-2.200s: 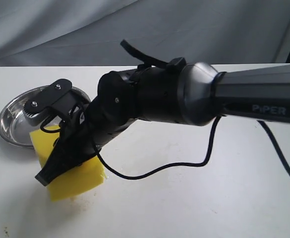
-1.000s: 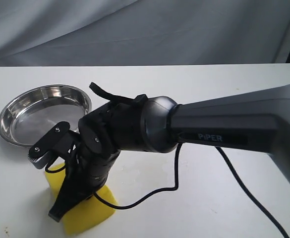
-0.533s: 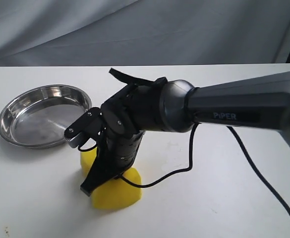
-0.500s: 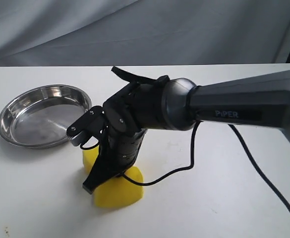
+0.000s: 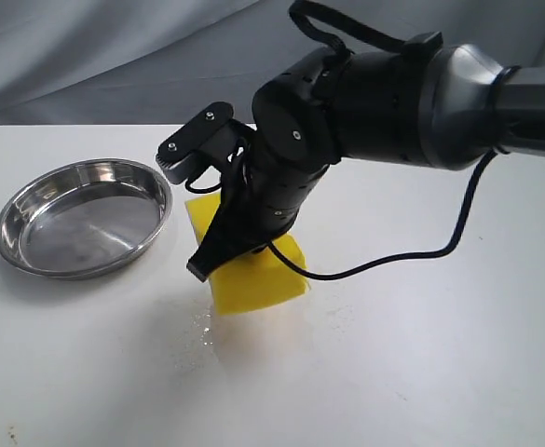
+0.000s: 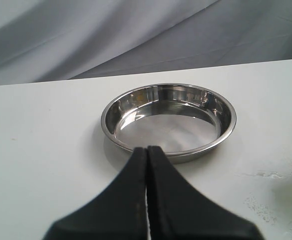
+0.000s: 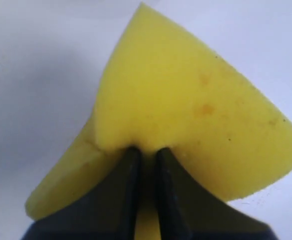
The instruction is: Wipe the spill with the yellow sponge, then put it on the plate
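Observation:
The yellow sponge is pinched across its middle by my right gripper, which is shut on it just right of the plate. It seems to hang slightly above the table, with a shadow under it. In the right wrist view the sponge bulges round the right gripper and shows faint tan stains. The spill is a faint wet smear with small droplets in front of the sponge. In the left wrist view my left gripper is shut on nothing, just short of the plate, which holds nothing.
A white table carries everything, with grey cloth behind it. The right arm's black cable loops down over the table to the right of the sponge. Faint droplets lie on the table beside the plate.
My right gripper has carried the sponge from the table's front back and to the right, to beside the plate's right rim. A faint wet smear shows where it was.

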Robot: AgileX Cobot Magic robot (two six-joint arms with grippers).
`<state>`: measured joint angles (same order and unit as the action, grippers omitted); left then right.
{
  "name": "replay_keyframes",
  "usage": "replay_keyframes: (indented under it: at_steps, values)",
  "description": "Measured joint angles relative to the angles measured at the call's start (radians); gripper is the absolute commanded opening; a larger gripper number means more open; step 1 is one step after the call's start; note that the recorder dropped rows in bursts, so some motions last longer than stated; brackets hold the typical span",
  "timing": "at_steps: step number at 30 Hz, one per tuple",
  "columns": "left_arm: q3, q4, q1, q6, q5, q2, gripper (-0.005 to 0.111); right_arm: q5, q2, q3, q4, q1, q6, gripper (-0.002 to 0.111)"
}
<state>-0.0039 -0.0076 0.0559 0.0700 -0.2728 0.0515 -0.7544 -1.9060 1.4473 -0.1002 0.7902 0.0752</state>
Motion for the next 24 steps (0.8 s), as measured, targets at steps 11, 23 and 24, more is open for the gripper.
replay_keyframes:
  at_steps: [11,23,24]
  values:
    - [0.000,0.000,0.000,0.000,0.000,0.000,0.000,0.261,-0.004,0.000,0.163,0.000,0.022,0.011]
    - [0.000,0.000,0.000,0.000,0.000,0.000,0.000,0.735,-0.160,0.015,0.249,0.000,0.030,0.011]
    - [0.000,0.000,0.000,0.000,0.000,0.000,0.000,0.745,-0.186,0.035,0.253,0.000,0.030,0.011]
